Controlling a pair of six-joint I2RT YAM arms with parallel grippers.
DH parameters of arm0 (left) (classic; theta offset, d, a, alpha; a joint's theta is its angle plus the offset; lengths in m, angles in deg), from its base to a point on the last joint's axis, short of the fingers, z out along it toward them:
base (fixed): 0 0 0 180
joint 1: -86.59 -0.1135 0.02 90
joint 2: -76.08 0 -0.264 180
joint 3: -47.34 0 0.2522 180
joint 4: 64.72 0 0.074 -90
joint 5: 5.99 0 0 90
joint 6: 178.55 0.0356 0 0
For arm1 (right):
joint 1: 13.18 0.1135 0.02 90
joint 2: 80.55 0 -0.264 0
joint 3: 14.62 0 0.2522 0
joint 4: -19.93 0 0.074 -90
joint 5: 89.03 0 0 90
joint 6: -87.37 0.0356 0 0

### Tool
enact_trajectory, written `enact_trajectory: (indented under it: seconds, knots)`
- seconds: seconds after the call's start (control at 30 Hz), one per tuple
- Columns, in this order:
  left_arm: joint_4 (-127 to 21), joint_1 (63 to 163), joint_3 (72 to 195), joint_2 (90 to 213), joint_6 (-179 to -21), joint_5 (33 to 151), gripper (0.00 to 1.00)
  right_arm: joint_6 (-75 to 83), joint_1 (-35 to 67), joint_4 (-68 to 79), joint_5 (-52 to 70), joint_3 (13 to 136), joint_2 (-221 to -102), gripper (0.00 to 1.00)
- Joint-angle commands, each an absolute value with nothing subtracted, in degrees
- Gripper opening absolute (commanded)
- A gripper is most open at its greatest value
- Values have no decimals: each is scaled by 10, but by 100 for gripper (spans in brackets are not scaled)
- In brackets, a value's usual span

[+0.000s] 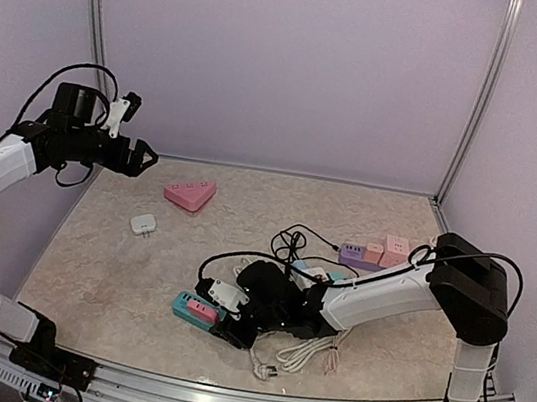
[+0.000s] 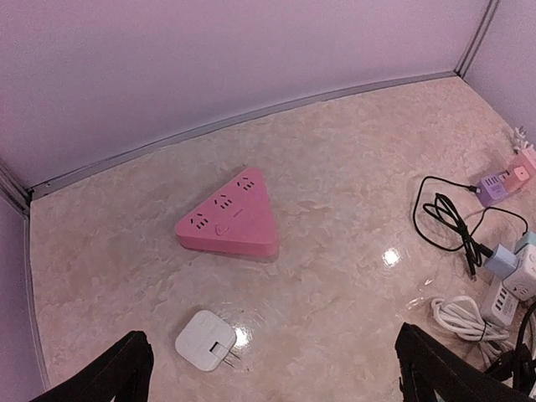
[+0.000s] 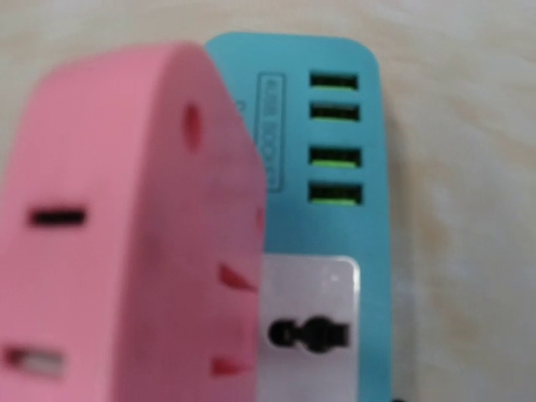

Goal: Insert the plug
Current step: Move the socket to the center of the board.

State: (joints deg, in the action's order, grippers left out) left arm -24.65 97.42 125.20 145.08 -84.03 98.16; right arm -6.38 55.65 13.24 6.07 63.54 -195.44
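**Jaws down at the pink plug [image 1: 199, 307]**

The pink plug sits atop the teal power strip [image 1: 181, 305] near the front edge of the desk [image 1: 117, 269]. The right jaws are down at it; their state cannot be told. The left jaws gape wide, raised at the left.

Pink plug [image 3: 126, 234] (blocky) over teal strip [image 3: 335, 126]
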Motion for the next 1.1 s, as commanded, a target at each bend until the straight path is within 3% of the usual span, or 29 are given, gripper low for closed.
enact_trajectory:
  seconds: [0.0,0.3,0.37,0.47,0.63,0.87,1.07]
  knots:
    - [-194,980,1324,1531,-837,917,99,32,517,151,-51,613,-1963,56]
    - [-109,1008,1556,1733,-804,882,97,109,469,139,-122,623,-1966,60]
    - [-32,998,1695,1792,-812,899,96,120,458,133,-123,626,-1969,61]
    - [125,978,1947,1991,-790,923,86,122,451,128,-125,629,-1970,62]
    - [23,973,1989,2092,-765,972,92,117,448,107,-133,635,-1971,64]
    - [-91,969,1999,2193,-834,1050,91,127,449,66,-123,662,-1980,64]
    - [-119,972,1979,2238,-876,1033,87,150,448,55,-123,654,-1961,64]
